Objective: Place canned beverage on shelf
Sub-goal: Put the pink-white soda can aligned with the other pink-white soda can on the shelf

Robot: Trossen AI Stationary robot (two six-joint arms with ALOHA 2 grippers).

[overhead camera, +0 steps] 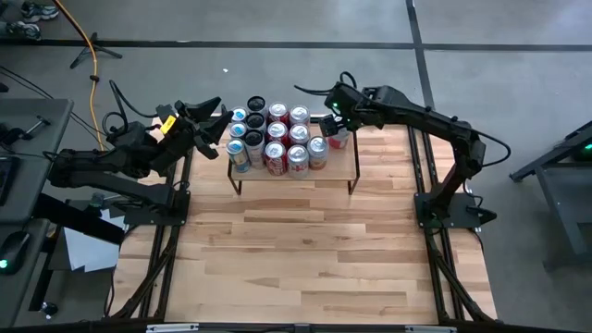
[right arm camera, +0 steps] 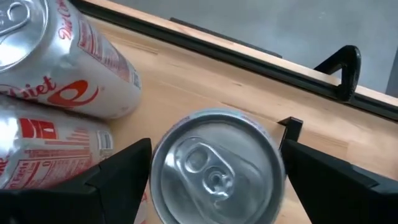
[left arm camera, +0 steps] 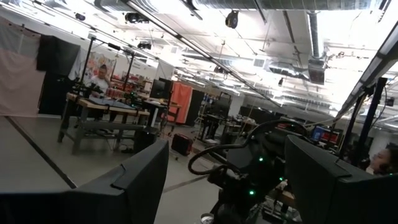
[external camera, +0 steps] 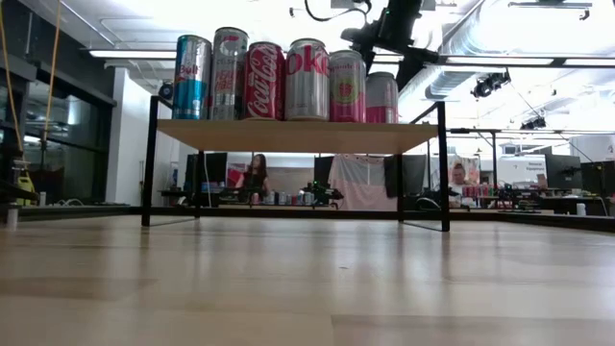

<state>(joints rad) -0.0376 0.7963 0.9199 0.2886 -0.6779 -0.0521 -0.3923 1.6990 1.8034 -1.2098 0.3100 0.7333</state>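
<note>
The shelf [overhead camera: 344, 159] stands near the table's far edge, its plank top [external camera: 298, 135] on thin black legs. Several cans [overhead camera: 273, 139] stand upright on it in rows. Over the shelf's right part, beside those rows, my right gripper [overhead camera: 335, 129] is shut on a red-and-white canned beverage [right arm camera: 214, 171] with its silver top up. Two Diet Coke cans [right arm camera: 68, 68] stand right next to it. My left gripper [overhead camera: 220, 118] hangs raised and open just left of the shelf, holding nothing. My right gripper pinches the can between its two fingers [right arm camera: 118, 180], one on each side of the wall just under the rim [right arm camera: 157, 177]. The fingers slant down from the table's far right. The can is upright. The shelf's front edge hides whether its base rests on the plank.
Bare wood tabletop [overhead camera: 296, 250] spreads in front of the shelf. Black arm frames [overhead camera: 171, 240] run along both side edges. Beyond the table's far rail [right arm camera: 249, 53] is grey floor. People sit at benches in the room behind.
</note>
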